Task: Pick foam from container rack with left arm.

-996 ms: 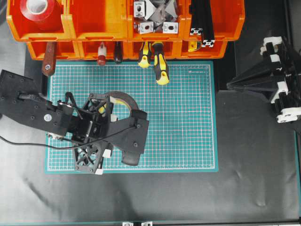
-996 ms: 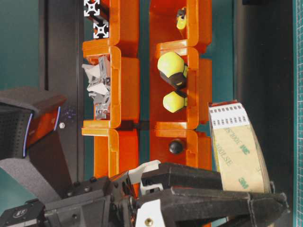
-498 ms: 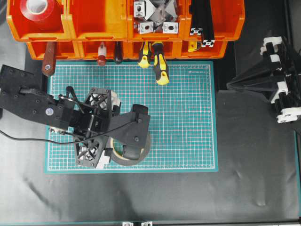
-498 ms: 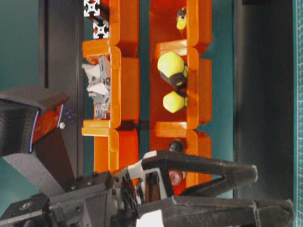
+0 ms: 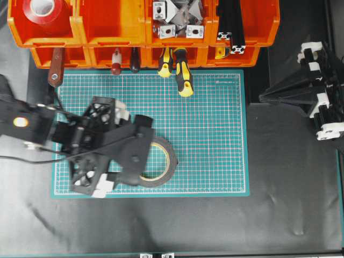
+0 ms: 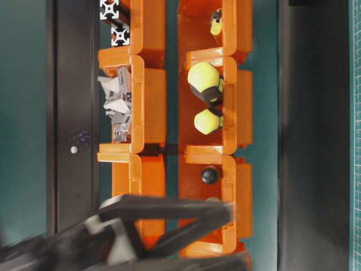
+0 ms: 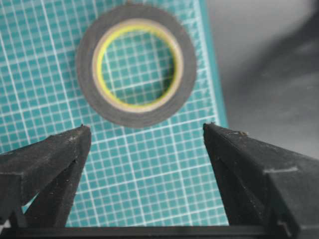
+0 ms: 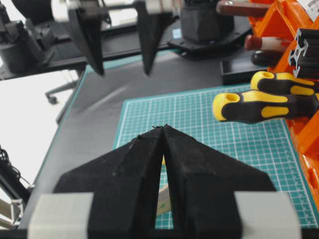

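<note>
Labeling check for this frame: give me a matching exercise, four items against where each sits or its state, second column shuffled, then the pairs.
Column 1:
1. foam
2. red tape
3. left gripper
4. right gripper

Column 2:
A. top-left bin of the rack
B. fingers shut
C. flat on the green mat
D. fingers open, nothing between them

Pairs: 1-C, 2-A, 3-D, 4-B
</note>
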Motion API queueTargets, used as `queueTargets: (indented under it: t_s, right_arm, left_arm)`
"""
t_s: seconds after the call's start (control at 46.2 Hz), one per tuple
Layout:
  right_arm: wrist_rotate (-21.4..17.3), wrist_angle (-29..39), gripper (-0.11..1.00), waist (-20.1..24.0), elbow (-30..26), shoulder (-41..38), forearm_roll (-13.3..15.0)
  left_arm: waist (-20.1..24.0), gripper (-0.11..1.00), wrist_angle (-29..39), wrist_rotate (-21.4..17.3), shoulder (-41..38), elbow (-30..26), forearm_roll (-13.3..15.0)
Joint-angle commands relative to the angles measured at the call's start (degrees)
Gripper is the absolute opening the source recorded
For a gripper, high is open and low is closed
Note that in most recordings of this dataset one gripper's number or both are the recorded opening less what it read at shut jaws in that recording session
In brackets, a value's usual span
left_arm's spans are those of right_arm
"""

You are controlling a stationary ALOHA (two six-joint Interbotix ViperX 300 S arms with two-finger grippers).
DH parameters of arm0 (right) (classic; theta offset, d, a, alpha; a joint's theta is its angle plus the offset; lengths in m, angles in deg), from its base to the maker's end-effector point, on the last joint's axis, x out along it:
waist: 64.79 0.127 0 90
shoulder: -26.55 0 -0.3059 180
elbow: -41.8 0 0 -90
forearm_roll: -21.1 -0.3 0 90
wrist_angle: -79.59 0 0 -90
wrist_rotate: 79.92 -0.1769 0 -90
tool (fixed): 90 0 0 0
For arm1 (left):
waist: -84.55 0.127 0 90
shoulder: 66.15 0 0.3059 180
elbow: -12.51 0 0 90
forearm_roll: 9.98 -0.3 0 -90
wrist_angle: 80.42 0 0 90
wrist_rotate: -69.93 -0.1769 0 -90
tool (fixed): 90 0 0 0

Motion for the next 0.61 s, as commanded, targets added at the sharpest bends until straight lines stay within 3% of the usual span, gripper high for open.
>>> queueTargets:
  t_s: [0.0, 0.346, 0.584]
  right_arm:
    - [-0.1, -0.6, 0.00, 0.1, -1.8, -0.1, -0.1]
    - [-0.1, -0.6, 0.00, 0.1, -1.8, 0.0, -0.1]
    - [-0.1, -0.6, 0.00, 0.1, -1.8, 0.4, -0.2]
  left_arm:
    - [-0.8, 0.87, -0.6, 0.1, 4.6, -0.2, -0.2]
    - [-1.1, 0.80, -2.7, 0.1, 16.1, 4.7, -0.4]
    - [-1.3, 0.77, -14.2, 0.2, 27.2, 13.4, -0.4]
